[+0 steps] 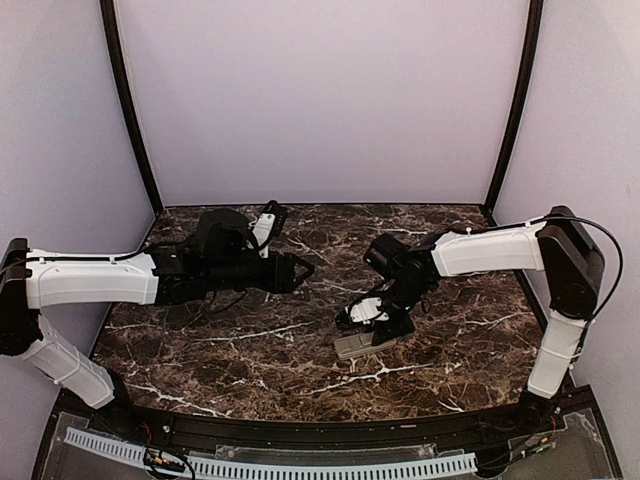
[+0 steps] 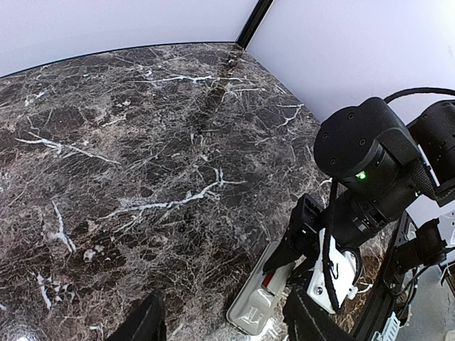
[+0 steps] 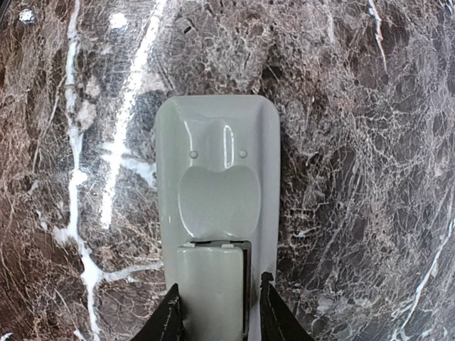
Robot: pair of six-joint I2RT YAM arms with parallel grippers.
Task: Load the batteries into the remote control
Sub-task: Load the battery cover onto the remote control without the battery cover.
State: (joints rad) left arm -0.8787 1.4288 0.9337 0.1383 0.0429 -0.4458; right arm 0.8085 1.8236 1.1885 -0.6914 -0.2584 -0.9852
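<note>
The remote lies flat on the counter, grey back up, right of the middle and toward the near edge. The right claw is directly over one end of it and points down. In the right wrist view its two fingers stand at a narrow gap, one on each side of a small panel that sits in the back of the remote. A thin dark slit runs along one side of this panel. I cannot tell if the fingers press on the panel or only stand beside it.

In the top view the right claw and wrist hide part of the remote's right end; the left end and the near long edge show. In the left wrist view a small red spot shows at the remote under the right claw, too small to tell what it is.

The left claw hovers above the counter, well apart from the remote, to its left and further back. Its fingers are wide and hold nothing.
</note>
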